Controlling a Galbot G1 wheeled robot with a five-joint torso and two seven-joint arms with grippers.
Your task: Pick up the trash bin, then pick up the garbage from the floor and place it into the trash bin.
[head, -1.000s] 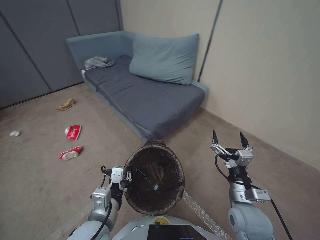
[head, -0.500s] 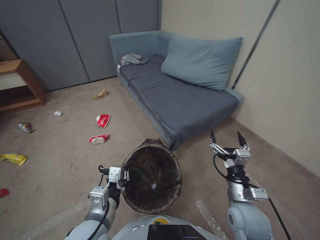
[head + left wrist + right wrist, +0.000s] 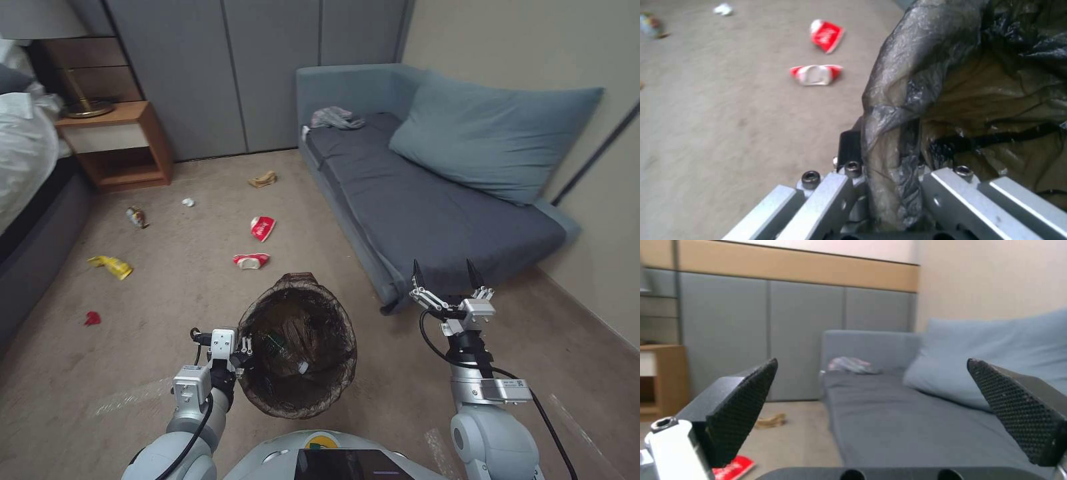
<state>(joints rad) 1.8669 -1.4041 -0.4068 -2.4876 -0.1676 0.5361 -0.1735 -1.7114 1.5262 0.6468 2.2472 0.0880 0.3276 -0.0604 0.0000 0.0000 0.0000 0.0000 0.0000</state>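
Left tool [image 3: 245, 352] is clamped on the trash bin [image 3: 297, 353] rim, holding it up front, probably so litter drops straight in. Right tool [image 3: 445, 275] hangs wide open, empty. Crushed red cups [image 3: 252, 260] lie on the carpet beyond.

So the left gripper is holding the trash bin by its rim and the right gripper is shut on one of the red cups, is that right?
Not quite. The left gripper does hold the trash bin by its rim, but the right gripper is open and empty; the head view shows it raised near the sofa, and both red cups lie on the floor.
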